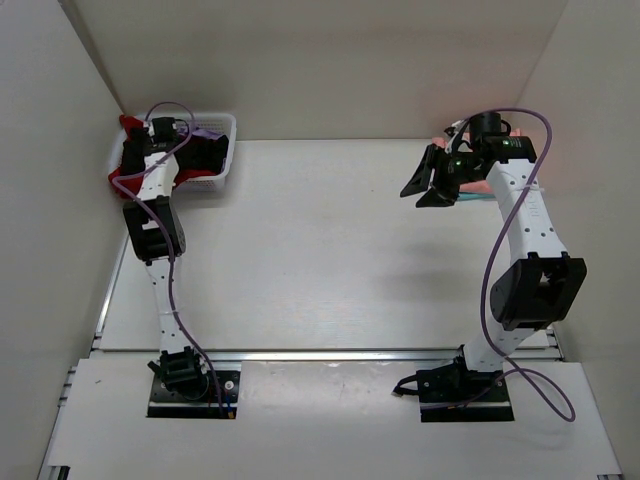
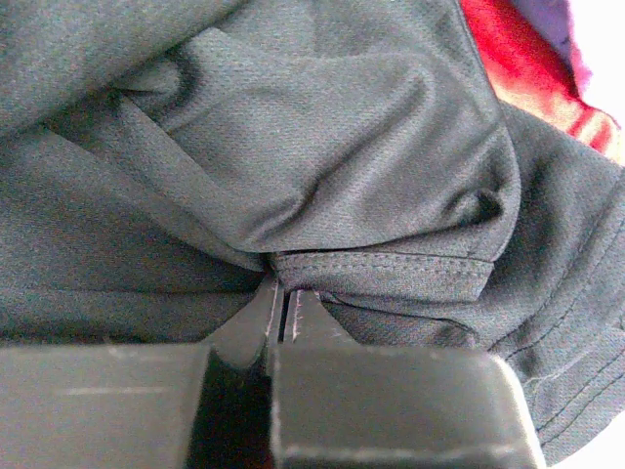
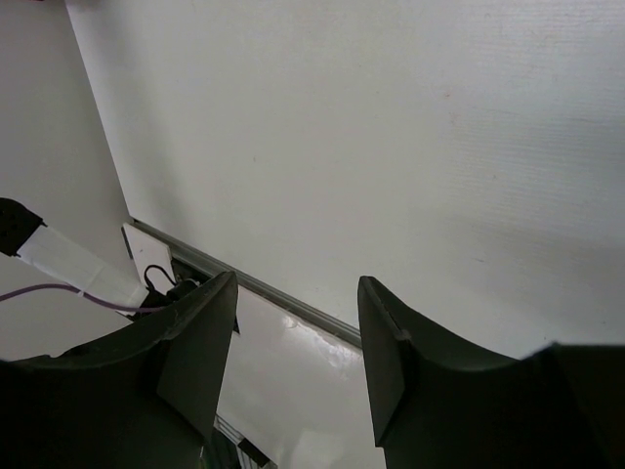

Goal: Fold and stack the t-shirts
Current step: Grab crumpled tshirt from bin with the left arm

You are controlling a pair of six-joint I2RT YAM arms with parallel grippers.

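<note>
My left gripper is down in the white basket at the far left, shut on a fold of the black t-shirt. The black t-shirt fills the basket under the arm. The red t-shirt hangs over the basket's left side and shows at the top right of the left wrist view. My right gripper is open and empty, held above the table at the far right. The salmon-pink t-shirt lies behind the right gripper, mostly hidden by the arm.
White walls close in the table on the left, back and right. A metal rail runs along the near table edge, with both arm bases in front of it. The rail and the left arm also show in the right wrist view.
</note>
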